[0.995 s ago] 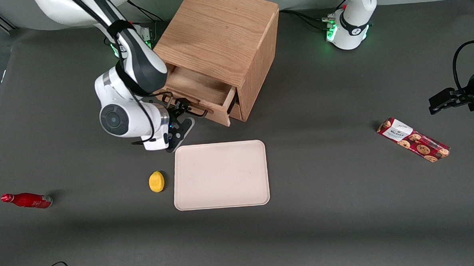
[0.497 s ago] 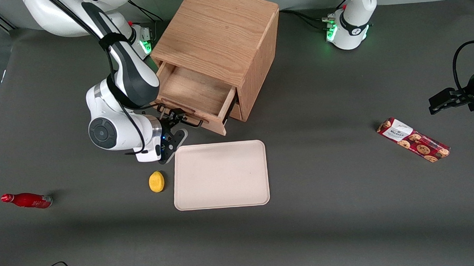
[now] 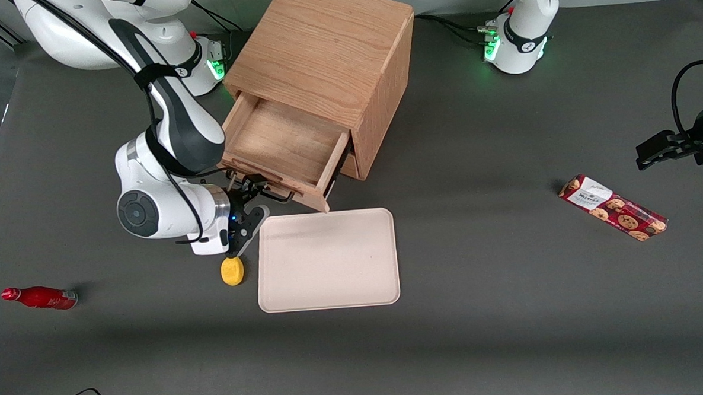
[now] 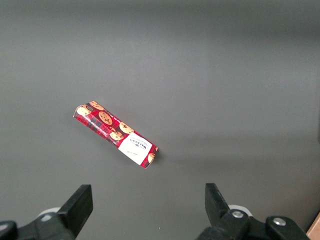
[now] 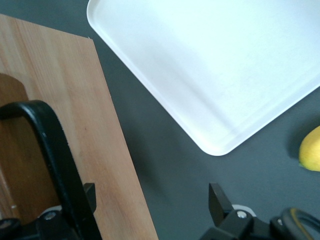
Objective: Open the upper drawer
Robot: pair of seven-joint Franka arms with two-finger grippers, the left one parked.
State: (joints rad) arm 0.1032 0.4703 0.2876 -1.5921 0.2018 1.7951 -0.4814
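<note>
Dark grey table (image 3: 510,309), with an oak cabinet (image 3: 327,50) standing toward the working arm's end. Upper drawer (image 3: 284,144) drawn about halfway out toward the front camera, bare wood floor showing and nothing inside. Gripper (image 3: 250,191) at the drawer front, at the black handle (image 3: 271,194), wrist turned so that the fingers (image 5: 216,197) reach in mostly from above. Spread wide rather than clamped: in the right wrist view the bar runs just beside one finger, so probably hooked for a pull, though real contact cannot be told. Sensible hold for a straight draw along the runners. Judged not nearly done, with a good deal of travel left. Pale tray (image 3: 327,261) just in front of the drawer, its far edge close to the drawer's front corner, but any further pull carries the drawer clear above it. Lemon (image 3: 232,271) close under the wrist, beside the tray, a thing to mind when backing off. Red bottle (image 3: 38,298) lying well apart, and a biscuit pack (image 3: 613,208) toward the parked arm's end, neither in the way.
</note>
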